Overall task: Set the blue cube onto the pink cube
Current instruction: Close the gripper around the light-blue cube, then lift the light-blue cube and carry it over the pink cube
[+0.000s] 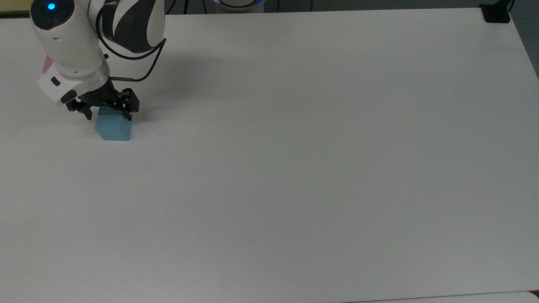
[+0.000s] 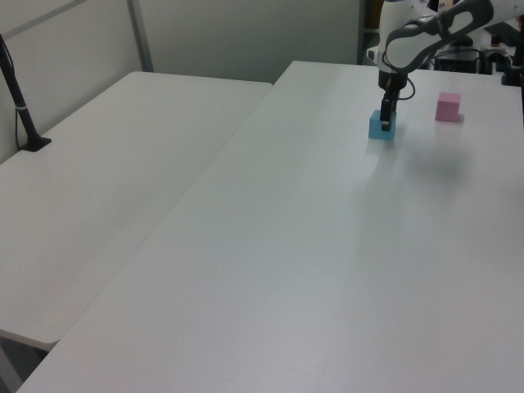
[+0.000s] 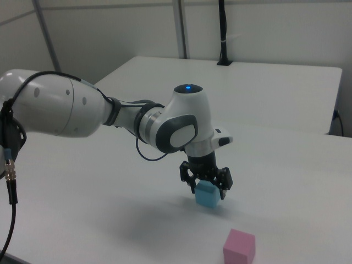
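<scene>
The blue cube (image 1: 113,128) rests on the white table (image 1: 294,168) near the top view's left edge. My gripper (image 1: 109,117) stands open over it, one finger on each side of its upper part. In the right view the gripper (image 3: 208,190) straddles the blue cube (image 3: 207,199), and the pink cube (image 3: 240,247) sits apart, nearer the camera. In the left view the blue cube (image 2: 377,128) sits under the gripper (image 2: 385,124), and the pink cube (image 2: 448,106) lies to its right. In the top view, the arm hides most of the pink cube (image 1: 47,64).
A black clamp (image 1: 496,13) sits at the table's far right corner in the top view. A second white table (image 2: 98,180) adjoins on the left view's left, with a black post (image 2: 23,115) on it. Cables (image 3: 8,165) hang at the right view's left edge.
</scene>
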You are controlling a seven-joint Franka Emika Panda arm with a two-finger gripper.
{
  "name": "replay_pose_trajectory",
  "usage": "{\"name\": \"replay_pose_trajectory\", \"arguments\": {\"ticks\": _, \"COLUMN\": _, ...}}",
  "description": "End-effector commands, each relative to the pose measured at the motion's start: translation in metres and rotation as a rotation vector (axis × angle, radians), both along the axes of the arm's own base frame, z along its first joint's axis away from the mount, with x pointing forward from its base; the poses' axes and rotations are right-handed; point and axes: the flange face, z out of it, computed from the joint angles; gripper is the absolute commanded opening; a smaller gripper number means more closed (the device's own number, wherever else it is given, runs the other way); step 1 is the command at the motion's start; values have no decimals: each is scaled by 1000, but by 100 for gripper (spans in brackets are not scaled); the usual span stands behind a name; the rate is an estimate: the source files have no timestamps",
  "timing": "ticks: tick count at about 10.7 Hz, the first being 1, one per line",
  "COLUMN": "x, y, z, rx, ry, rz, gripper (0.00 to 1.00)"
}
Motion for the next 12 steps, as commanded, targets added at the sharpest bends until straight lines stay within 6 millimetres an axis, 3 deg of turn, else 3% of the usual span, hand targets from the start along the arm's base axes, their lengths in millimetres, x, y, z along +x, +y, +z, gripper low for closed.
{"name": "replay_pose_trajectory", "arguments": {"ticks": 1, "x": -1, "y": 4, "z": 2, "rx": -8, "ry": -17, "rz": -16, "gripper": 47}}
{"name": "replay_pose_trajectory", "arguments": {"ticks": 2, "x": -1, "y": 3, "z": 8, "rx": -7, "ry": -24, "rz": -40, "gripper": 33}}
{"name": "replay_pose_trajectory", "arguments": {"ticks": 3, "x": -2, "y": 1, "z": 18, "rx": -8, "ry": -37, "rz": -65, "gripper": 27}}
{"name": "replay_pose_trajectory", "arguments": {"ticks": 6, "x": -17, "y": -16, "z": 60, "rx": -7, "ry": -54, "rz": -85, "gripper": 23}}
{"name": "replay_pose_trajectory", "arguments": {"ticks": 8, "x": -44, "y": -40, "z": 87, "rx": -4, "ry": -9, "rz": -70, "gripper": 23}}
{"name": "replay_pose_trajectory", "arguments": {"ticks": 10, "x": -85, "y": -74, "z": 118, "rx": 20, "ry": 40, "rz": 20, "gripper": 23}}
{"name": "replay_pose_trajectory", "arguments": {"ticks": 11, "x": -103, "y": -88, "z": 127, "rx": 26, "ry": 48, "rz": 46, "gripper": 23}}
{"name": "replay_pose_trajectory", "arguments": {"ticks": 12, "x": -115, "y": -98, "z": 125, "rx": 31, "ry": 53, "rz": 54, "gripper": 23}}
